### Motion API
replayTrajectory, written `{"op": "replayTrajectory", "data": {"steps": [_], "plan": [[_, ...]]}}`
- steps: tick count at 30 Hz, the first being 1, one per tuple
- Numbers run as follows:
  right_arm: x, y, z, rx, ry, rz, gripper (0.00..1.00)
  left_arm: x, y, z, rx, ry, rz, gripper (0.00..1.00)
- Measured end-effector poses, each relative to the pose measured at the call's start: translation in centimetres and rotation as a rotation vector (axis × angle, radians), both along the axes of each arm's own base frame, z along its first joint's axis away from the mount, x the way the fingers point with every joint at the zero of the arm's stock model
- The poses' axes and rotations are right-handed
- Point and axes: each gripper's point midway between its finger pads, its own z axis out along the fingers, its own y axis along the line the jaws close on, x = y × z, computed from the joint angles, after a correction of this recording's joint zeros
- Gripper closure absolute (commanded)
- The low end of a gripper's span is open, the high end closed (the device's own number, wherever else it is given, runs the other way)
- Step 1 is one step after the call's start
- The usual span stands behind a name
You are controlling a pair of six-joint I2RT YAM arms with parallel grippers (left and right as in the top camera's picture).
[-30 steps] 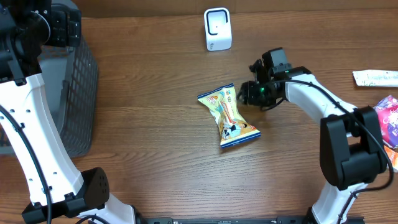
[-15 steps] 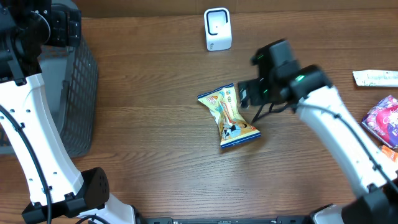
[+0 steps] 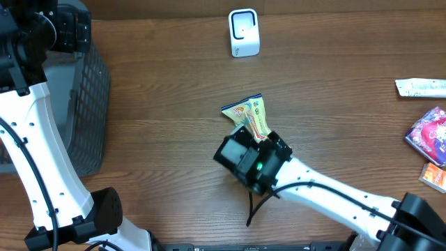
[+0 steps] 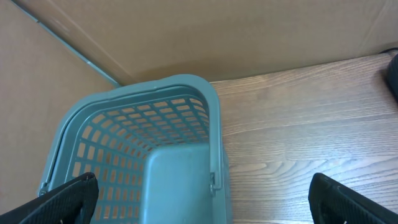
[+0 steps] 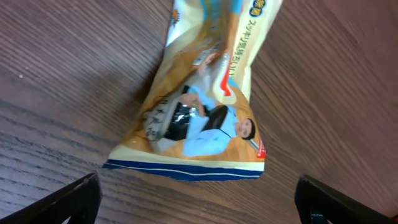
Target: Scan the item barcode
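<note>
Far left: teal plastic basket (image 3: 83, 104), lattice walls & rounded rim, stood on the brown wood-grain worktop (image 3: 160, 104). Left fingers (image 4: 65, 198) were spread wide, empty, hanging above the basket. The white left arm ran from its base at bottom left up along the left edge. Top centre: small white boxy scanner (image 3: 244, 33). Mid-worktop lay the snack packet (image 3: 249, 115), glossy, crinkled, yellow-orange w/ a blue end seal, printed side up. Right fingers (image 5: 62, 199) were fully spread, gripping nothing, over the packet's near end. Right arm reached in from the bottom-right corner. Far right: white wrapper (image 3: 421, 87), pink packet (image 3: 428, 136), orange item (image 3: 433, 176).
</note>
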Motion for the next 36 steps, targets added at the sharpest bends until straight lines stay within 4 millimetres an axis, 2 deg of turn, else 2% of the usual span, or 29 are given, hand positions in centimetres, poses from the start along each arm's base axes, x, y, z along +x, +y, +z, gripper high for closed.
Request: {"op": "replayTrajectory", "data": {"steps": [4, 7, 12, 17, 22, 23, 25, 26, 29, 30, 31, 36], "plan": [[0.0, 1.5, 0.5, -0.005, -0.065, 0.061, 0.00, 0.0, 0.0, 0.0, 0.000, 0.000, 0.000, 0.00], [0.2, 1.7, 0.2, -0.020, -0.067, 0.079, 0.00, 0.0, 0.0, 0.0, 0.000, 0.000, 0.000, 0.00], [-0.4, 1.8, -2.4, -0.086, -0.003, 0.111, 0.00, 0.0, 0.0, 0.0, 0.000, 0.000, 0.000, 0.00], [-1.2, 2.9, -4.7, -0.122, 0.032, 0.154, 0.00, 0.0, 0.0, 0.0, 0.000, 0.000, 0.000, 0.00], [-0.2, 2.5, -6.6, -0.161, 0.034, 0.132, 0.02, 0.0, 0.0, 0.0, 0.000, 0.000, 0.000, 0.00], [0.2, 2.2, -6.9, -0.170, 0.033, 0.119, 0.05, 0.0, 0.0, 0.0, 0.000, 0.000, 0.000, 0.00], [1.0, 1.3, -7.3, -0.189, 0.028, 0.089, 0.19, 0.0, 0.0, 0.0, 0.000, 0.000, 0.000, 0.01], [1.4, 0.9, -7.4, -0.195, 0.023, 0.072, 0.30, 0.0, 0.0, 0.0, 0.000, 0.000, 0.000, 0.00], [2.7, -0.1, -7.2, -0.208, 0.000, 0.037, 0.70, 0.0, 0.0, 0.0, 0.000, 0.000, 0.000, 0.00], [2.9, -0.3, -7.1, -0.212, -0.006, 0.032, 0.87, 0.0, 0.0, 0.0, 0.000, 0.000, 0.000, 0.00], [3.2, -0.4, -7.0, -0.215, -0.015, 0.026, 0.95, 0.0, 0.0, 0.0, 0.000, 0.000, 0.000, 0.00], [3.9, 0.3, -6.8, -0.177, -0.047, 0.020, 0.96, 0.0, 0.0, 0.0, 0.000, 0.000, 0.000, 0.00]]}}
